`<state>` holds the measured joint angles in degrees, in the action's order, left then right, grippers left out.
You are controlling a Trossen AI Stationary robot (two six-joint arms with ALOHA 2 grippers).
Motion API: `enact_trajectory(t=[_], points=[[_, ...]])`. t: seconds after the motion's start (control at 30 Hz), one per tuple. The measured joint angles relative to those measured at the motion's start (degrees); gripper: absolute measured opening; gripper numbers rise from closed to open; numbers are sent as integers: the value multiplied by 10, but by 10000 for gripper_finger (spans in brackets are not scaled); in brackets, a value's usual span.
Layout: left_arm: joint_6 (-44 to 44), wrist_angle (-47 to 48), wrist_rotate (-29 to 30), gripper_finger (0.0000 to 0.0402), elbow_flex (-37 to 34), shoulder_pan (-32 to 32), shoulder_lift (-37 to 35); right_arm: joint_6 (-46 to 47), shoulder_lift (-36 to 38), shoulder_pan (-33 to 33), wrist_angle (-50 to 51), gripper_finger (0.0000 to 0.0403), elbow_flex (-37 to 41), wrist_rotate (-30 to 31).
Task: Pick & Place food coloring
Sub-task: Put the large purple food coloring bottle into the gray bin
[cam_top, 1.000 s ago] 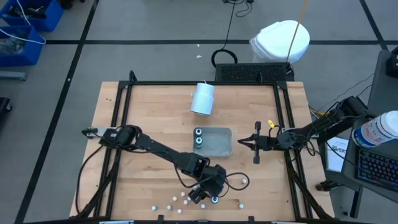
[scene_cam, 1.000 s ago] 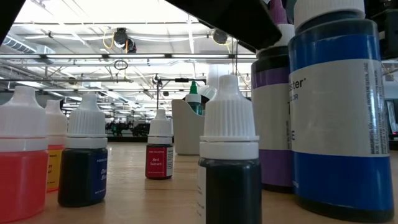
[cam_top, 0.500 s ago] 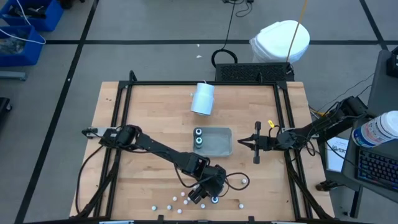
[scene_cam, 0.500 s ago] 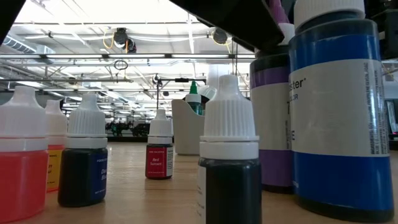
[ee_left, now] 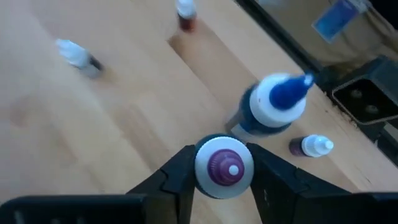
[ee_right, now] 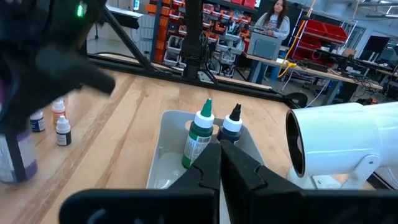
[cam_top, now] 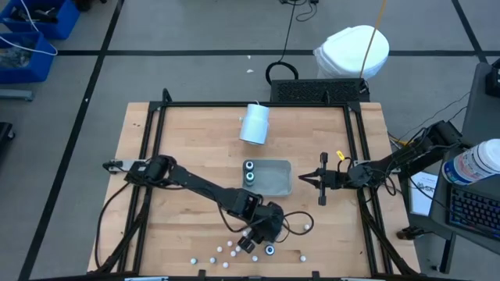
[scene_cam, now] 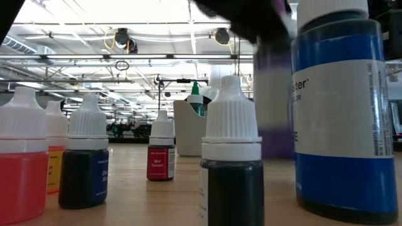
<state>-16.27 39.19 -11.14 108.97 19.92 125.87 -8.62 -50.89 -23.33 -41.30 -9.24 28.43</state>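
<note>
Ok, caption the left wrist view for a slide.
Left gripper shut on a purple-capped bottle, blue-capped bottle just beyond.

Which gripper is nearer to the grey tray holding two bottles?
The right gripper, shut, sits just off the tray's right side. The left gripper is farther away, nearer the table's front edge, closed around a purple-capped bottle.
</note>
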Motion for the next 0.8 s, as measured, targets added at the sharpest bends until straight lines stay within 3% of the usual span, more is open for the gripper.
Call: enact_trajectory(t=[0.13, 0.33, 0.5, 0.6, 0.8], points=[[10, 14, 41, 130, 0, -1, -51, 0, 0, 0, 0, 0, 0, 0], [69, 6, 178, 124, 0, -17, -132, 0, 0, 0, -1, 0, 0, 0], [181, 8, 291, 127, 1, -46, -153, 2, 0, 0, -1, 0, 1, 0], [251, 25, 308, 128, 1, -66, -145, 2, 0, 0, -3, 0, 1, 0], [305, 57, 324, 125, -2, -90, -112, 2, 0, 0, -5, 0, 1, 0]])
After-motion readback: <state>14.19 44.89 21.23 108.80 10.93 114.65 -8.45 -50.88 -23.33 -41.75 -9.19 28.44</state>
